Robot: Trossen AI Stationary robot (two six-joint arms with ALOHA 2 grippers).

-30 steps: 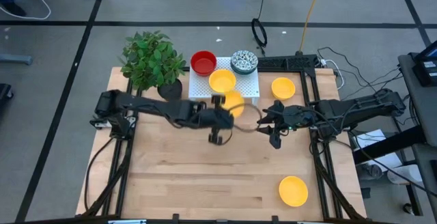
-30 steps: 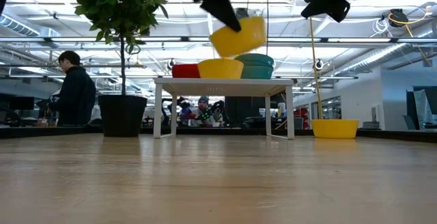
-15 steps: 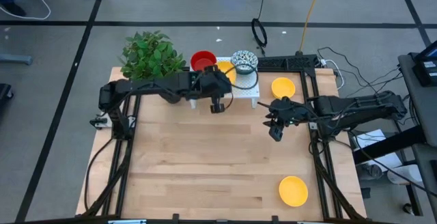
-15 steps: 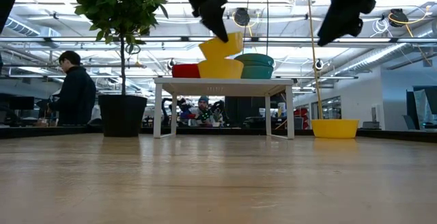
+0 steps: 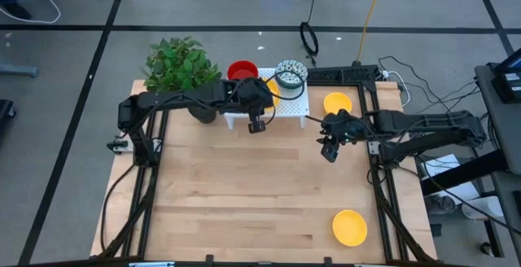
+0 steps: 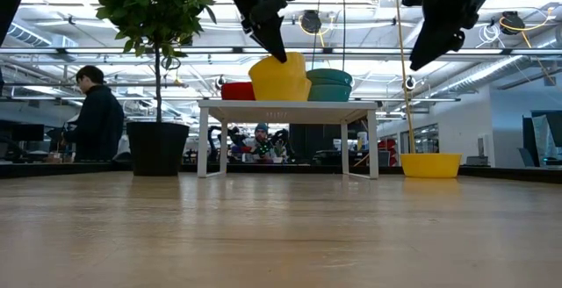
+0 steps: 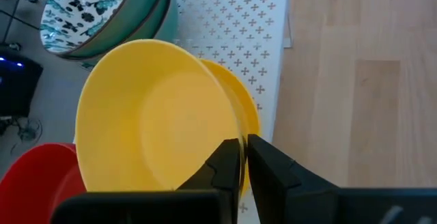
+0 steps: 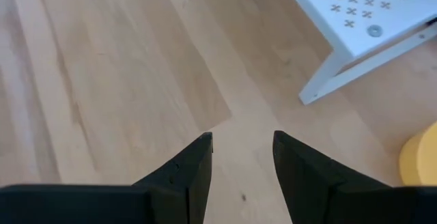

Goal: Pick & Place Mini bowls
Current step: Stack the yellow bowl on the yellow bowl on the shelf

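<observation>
Lowered onto another yellow bowl (image 7: 247, 118), mostly hiding it, yellow mini bowl (image 7: 153, 115) stays clenched in left pincer (image 7: 242, 157).

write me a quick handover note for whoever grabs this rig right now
Left gripper: jaws shut on the rim of a yellow mini bowl, which it holds nested in a second yellow bowl on the white perforated stand.
Right gripper: jaws open, empty, above bare table beside the stand's corner.
On the stand: the red bowl, the stack of patterned bowls and the two yellow ones.
Left to do: release the held bowl, then fetch the yellow bowl right of the stand and the yellow bowl at the table's front right.
</observation>
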